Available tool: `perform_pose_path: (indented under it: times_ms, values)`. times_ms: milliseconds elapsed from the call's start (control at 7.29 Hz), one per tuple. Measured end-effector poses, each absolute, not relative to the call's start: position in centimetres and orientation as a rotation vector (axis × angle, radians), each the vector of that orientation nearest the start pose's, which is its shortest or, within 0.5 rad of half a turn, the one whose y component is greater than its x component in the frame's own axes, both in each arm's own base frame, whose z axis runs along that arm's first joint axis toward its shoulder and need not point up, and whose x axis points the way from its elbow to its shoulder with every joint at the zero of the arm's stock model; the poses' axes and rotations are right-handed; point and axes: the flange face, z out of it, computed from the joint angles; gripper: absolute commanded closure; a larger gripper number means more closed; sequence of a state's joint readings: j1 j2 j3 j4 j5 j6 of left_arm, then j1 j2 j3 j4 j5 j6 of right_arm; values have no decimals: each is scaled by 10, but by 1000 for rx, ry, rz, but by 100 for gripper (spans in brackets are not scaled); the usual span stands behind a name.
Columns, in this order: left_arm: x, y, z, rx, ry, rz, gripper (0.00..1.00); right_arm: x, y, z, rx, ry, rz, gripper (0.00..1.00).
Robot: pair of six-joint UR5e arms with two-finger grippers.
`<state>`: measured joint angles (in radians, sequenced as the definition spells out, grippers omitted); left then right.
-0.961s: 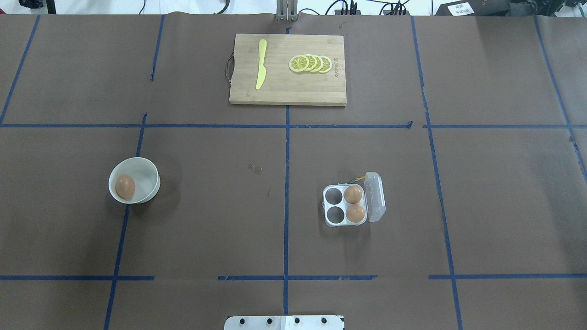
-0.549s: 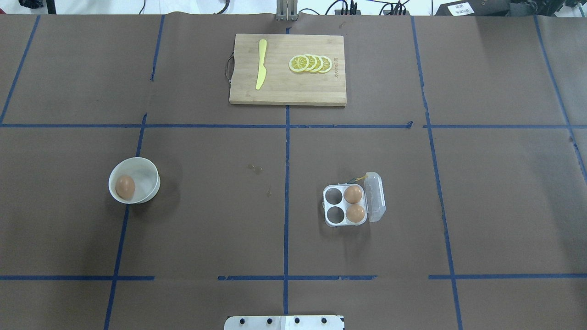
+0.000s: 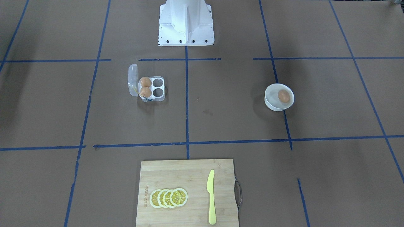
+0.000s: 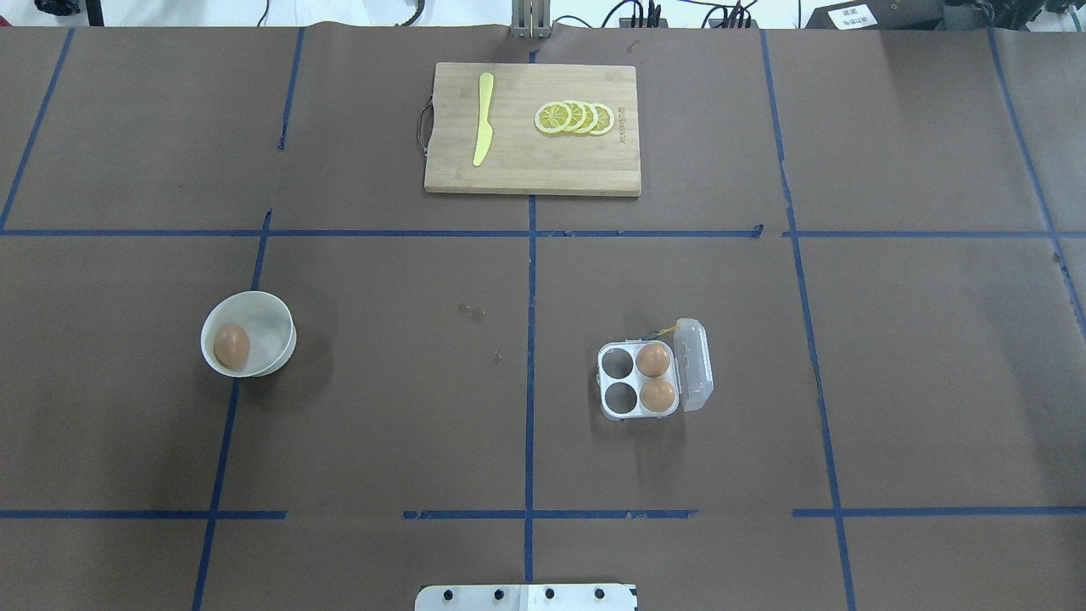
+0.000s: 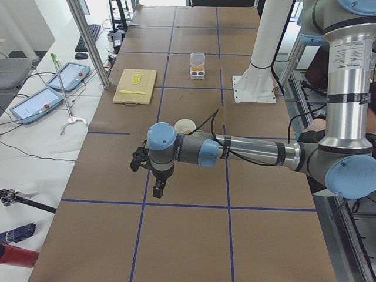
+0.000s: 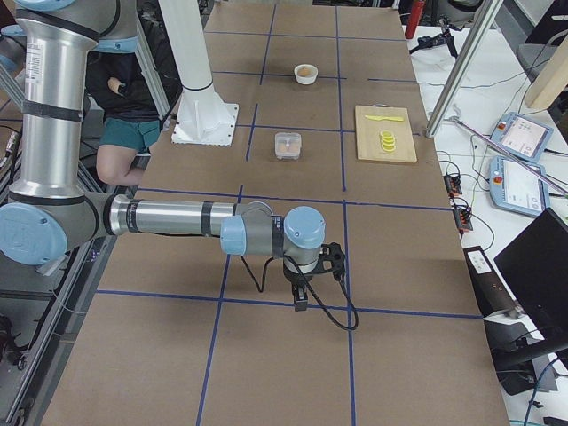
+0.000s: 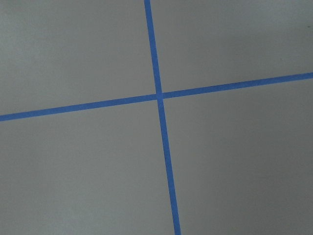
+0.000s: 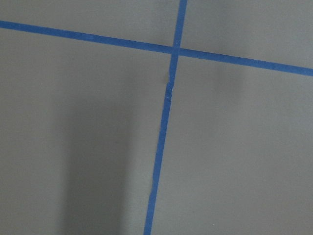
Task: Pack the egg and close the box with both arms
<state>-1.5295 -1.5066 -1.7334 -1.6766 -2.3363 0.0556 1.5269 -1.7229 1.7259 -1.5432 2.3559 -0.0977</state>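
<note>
The egg [image 4: 232,346] lies in the bowl [image 4: 251,294], well apart from the open box [image 4: 636,379]. Judged light, smooth, fragile: grip gently across its middle. For the left gripper [image 5: 158,189] and the right gripper [image 6: 301,298], parted or closed cannot be told.

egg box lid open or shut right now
Open. The clear lid is swung out beside the box, and all four cups show uncovered, two holding eggs.

No text legible anywhere. Cutting board [image 3: 189,176]: burnt-in brand mark [image 3: 145,200] along one short edge, letters too small. White label [image 4: 851,14] beyond the table [image 4: 916,127]: print unreadable.
</note>
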Motion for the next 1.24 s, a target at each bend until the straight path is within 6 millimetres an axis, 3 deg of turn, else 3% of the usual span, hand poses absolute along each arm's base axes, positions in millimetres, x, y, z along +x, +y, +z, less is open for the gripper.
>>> perform_pose_path:
  times_ms: [412, 824, 961, 1235]
  values:
    - [-26, -499, 571, 247, 807, 185, 0, 38, -435, 640, 61, -827, -153, 0]
    - [21, -511, 541, 207, 874, 185, 0, 37, -436, 639, 57, -831, -141, 0]
    - [45, -519, 517, 197, 890, 168, 0, 37, -435, 639, 55, -831, -137, 0]
    - [82, -559, 443, 283, 885, 171, 0, 37, -435, 640, 53, -831, -134, 0]
